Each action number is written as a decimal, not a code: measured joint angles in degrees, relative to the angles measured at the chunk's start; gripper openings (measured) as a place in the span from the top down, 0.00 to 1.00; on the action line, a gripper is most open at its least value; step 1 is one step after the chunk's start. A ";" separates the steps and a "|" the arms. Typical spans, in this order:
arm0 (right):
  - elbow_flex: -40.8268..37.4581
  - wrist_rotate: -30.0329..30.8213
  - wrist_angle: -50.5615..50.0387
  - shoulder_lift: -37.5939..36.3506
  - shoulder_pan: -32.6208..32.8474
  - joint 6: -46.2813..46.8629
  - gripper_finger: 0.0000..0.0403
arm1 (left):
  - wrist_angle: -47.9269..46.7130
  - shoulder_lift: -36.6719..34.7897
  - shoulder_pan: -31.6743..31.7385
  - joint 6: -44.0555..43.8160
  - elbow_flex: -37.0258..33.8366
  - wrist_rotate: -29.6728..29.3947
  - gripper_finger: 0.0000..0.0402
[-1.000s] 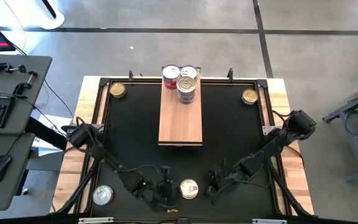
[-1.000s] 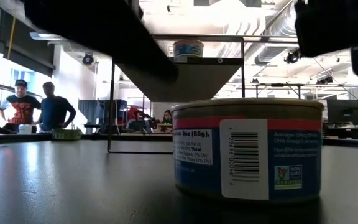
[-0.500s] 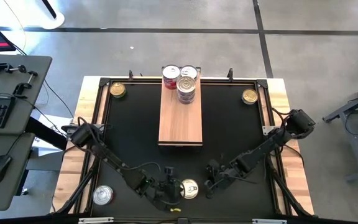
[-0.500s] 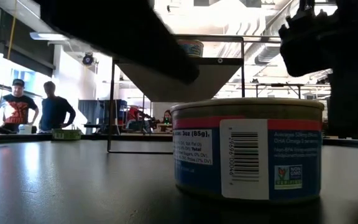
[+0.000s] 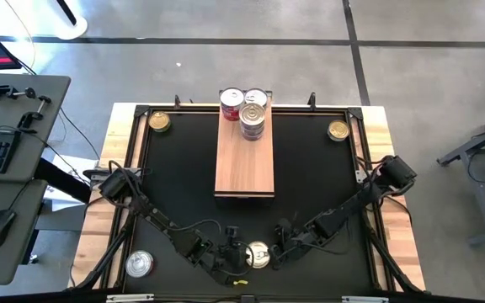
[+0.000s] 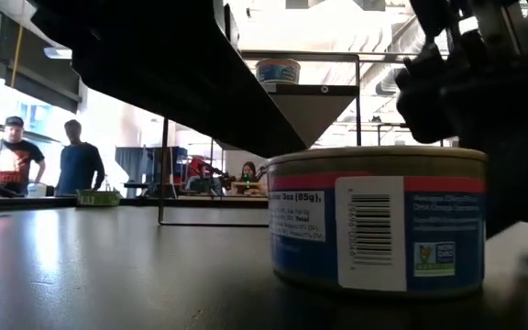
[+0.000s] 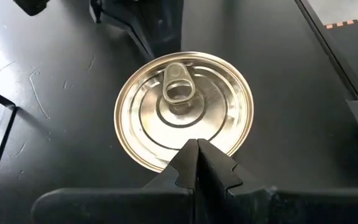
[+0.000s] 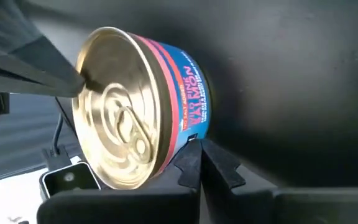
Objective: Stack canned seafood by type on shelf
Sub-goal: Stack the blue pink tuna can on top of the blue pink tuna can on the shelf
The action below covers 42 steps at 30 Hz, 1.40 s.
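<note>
Your two arms (image 5: 154, 220) are dark, jointed, with black cables; each hand (image 7: 197, 163) has matte black fingers with notched, toothed inner edges.

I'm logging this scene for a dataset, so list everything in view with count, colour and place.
blue-and-red can: 1, gold lid, near edge of the mat, between both tools
shelf: 1, light wood, mat centre
cans on shelf: 3 visible, one red, at its far end
corner cans: 2, gold lids, far corners of the mat
silver can: 1, near-left corner
black mat: 1, covers table
people: 2 standing, background
left tool: shut, at the can's rim
right tool: shut, against the can's side
</note>
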 joint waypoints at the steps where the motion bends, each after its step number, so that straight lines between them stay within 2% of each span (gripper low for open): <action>1: 0.56 0.00 -0.16 0.19 -0.05 -0.26 1.00 | -0.27 0.00 0.12 0.00 0.02 0.38 1.00; 15: 12.44 -1.15 -14.11 0.28 -0.69 -4.88 1.00 | -5.40 -0.31 0.67 0.49 0.13 2.60 1.00; 19: 16.28 0.11 -13.75 -0.13 -0.73 -6.21 1.00 | -8.47 0.12 0.93 1.09 0.08 2.59 1.00; 23: 17.71 2.41 -15.11 0.18 -1.02 -7.56 1.00 | -13.06 0.11 1.00 2.03 -0.06 2.42 1.00; 30: 17.99 1.92 -16.37 -0.70 -1.60 -10.65 1.00 | -16.78 -0.29 1.03 0.27 -0.13 2.34 1.00; 33: 17.99 1.97 -17.51 -3.34 -1.84 -16.15 1.00 | -22.36 -1.74 0.72 -2.78 -0.11 1.60 1.00; 37: 17.99 1.45 -16.97 -6.04 -2.58 -28.13 1.00 | -32.19 -3.18 -0.28 -8.56 -0.24 1.25 1.00; 40: 18.04 -1.39 -13.70 -6.72 -3.90 -39.50 1.00 | -32.05 -5.99 -1.73 -14.36 -2.33 2.75 1.00; 42: 18.04 -6.26 -11.94 -6.65 -5.19 -44.88 0.97 | -29.87 -8.54 -3.30 -20.34 -4.47 2.71 1.00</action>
